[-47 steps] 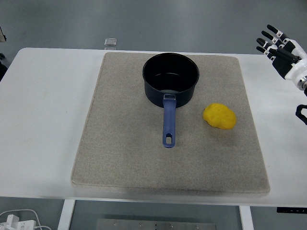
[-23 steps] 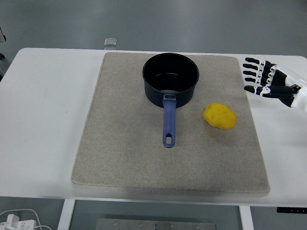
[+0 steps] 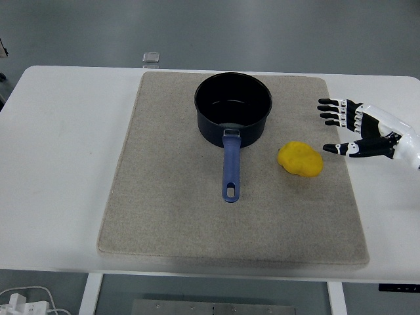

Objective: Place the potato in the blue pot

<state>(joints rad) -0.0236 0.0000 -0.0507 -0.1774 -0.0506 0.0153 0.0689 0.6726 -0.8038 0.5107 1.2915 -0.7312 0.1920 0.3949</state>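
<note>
A yellow potato [image 3: 300,159] lies on the grey mat [image 3: 170,216], to the right of the pot's handle. The blue pot [image 3: 233,108] stands upright at the mat's far middle, empty, its blue handle [image 3: 230,170] pointing toward the near edge. My right hand [image 3: 341,128] reaches in from the right edge, fingers spread and pointing left, thumb lower. It is open, holds nothing and sits just right of the potato, a short gap away. The left arm is out of view.
The mat covers most of the white table [image 3: 59,151]. A small clear square object [image 3: 151,58] lies at the table's far edge, behind the mat. White cables [image 3: 23,302] show on the floor at the lower left.
My right hand has come down from the upper right corner and moved left toward the potato, fingers now spread higher than it. Pot and potato have not moved.
</note>
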